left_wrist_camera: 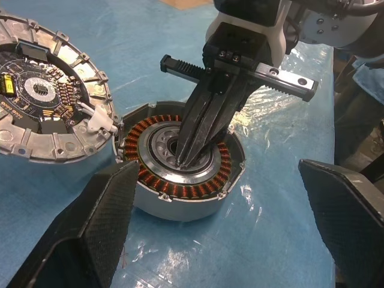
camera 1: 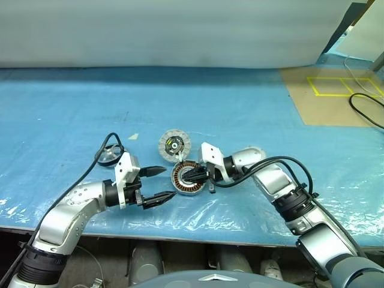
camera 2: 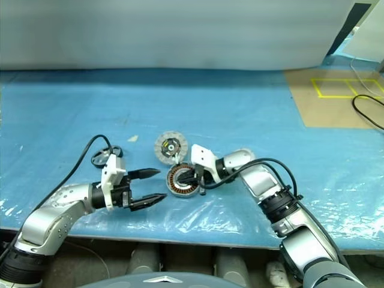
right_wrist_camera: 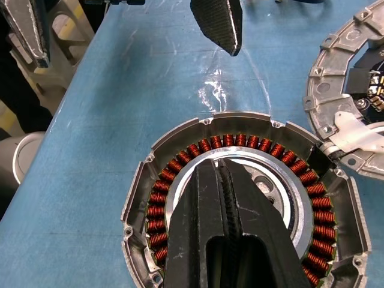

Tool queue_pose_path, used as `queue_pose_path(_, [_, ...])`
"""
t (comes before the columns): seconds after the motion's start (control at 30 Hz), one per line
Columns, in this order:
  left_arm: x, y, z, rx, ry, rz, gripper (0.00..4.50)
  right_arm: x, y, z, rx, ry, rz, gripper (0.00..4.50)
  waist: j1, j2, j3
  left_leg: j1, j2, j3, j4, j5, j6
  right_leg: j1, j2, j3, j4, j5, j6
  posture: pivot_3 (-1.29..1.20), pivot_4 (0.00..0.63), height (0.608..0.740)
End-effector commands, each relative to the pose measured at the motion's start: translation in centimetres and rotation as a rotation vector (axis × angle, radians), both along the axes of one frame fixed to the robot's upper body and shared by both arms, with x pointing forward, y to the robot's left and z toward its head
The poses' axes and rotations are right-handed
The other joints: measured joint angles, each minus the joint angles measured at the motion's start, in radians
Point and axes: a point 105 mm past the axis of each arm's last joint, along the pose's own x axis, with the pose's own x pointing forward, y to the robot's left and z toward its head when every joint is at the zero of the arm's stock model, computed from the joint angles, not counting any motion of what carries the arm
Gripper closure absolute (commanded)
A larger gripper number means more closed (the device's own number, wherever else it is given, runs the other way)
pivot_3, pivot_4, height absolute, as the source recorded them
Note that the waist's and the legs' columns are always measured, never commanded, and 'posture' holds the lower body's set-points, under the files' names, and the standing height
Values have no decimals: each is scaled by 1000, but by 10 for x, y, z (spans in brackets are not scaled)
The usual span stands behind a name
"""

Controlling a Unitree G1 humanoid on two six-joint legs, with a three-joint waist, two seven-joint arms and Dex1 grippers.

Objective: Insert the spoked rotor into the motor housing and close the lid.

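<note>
Farthest left on the blue-covered desk (camera 1: 252, 108), the spoked rotor (camera 1: 110, 157) lies behind the left arm, untouched. The left gripper (camera 1: 161, 185) hovers just left of the motor housing (camera 1: 187, 178), its jaws spread wide and holding nothing. The housing sits at the centre with its copper windings facing up. The lid (camera 1: 174, 145) lies just behind it, segmented face up, touching its rim. The right gripper (left_wrist_camera: 187, 157) has its jaws pressed together, tips set into the housing's silver hub.

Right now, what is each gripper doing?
Left gripper: open, holding nothing.
Right gripper: shut, tips in the motor housing hub, holding nothing.
</note>
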Motion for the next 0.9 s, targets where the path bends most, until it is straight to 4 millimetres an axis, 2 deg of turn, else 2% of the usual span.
queue_pose_path(0.03, [0, -2, 7, -5, -31, -7, 0, 5, -6, -12, -53, -1, -37, 4492, 0, 0, 0, 0, 0, 0, 0, 0, 0, 0, 0, 0, 0, 0, 0, 0, 150, 740])
queue_pose_path(0.17, [0, -2, 7, -8, -32, -9, 0, 17, 2, 10, 82, 58, -116, 4492, -1, 0, 0, 0, 0, 0, 0, 0, 0, 0, 0, 0, 0, 0, 0, 0, 150, 740])
queue_pose_path(0.23, [1, -3, 7, -9, -33, -8, 0, 21, 6, 35, 197, 151, -149, 4492, -2, 0, 0, 0, 0, 0, 0, 0, 0, 0, 0, 0, 0, 0, 0, 0, 150, 740])
queue_pose_path(0.3, [1, -3, 7, -12, -31, -8, 0, 16, 7, 49, 233, 201, -119, 4492, -1, 1, 1, -1, 0, 0, 0, 0, 0, -2, 0, 0, 1, 0, 0, 0, 150, 740])
queue_pose_path(0.33, [1, -2, 7, -13, -29, -9, 0, 13, 6, 50, 222, 198, -108, 4492, 0, 1, 1, -1, 0, 0, 0, 0, 0, -2, 0, 0, 0, 0, 0, 0, 150, 740])
queue_pose_path(0.53, [0, -2, 7, -12, -26, -10, 0, -3, 1, 21, 90, 153, -58, 4492, 4, 1, 1, -2, 0, 0, -2, 0, -1, -1, 0, -1, -2, 0, 0, 0, 150, 740])
queue_pose_path(0.67, [1, -1, 7, -10, -29, -8, 0, 3, -3, 3, 11, 71, -66, 4492, -1, 2, 1, -2, 0, 0, -1, 1, -1, -2, 0, -1, -2, 0, 0, 0, 150, 740])
queue_pose_path(0.9, [1, 1, 7, -3, -29, -4, 0, 5, -8, -9, -14, 60, -75, 4492, 0, 2, 1, 0, 0, 0, -1, 0, 0, 0, 0, -1, -1, 0, 0, 0, 150, 740])
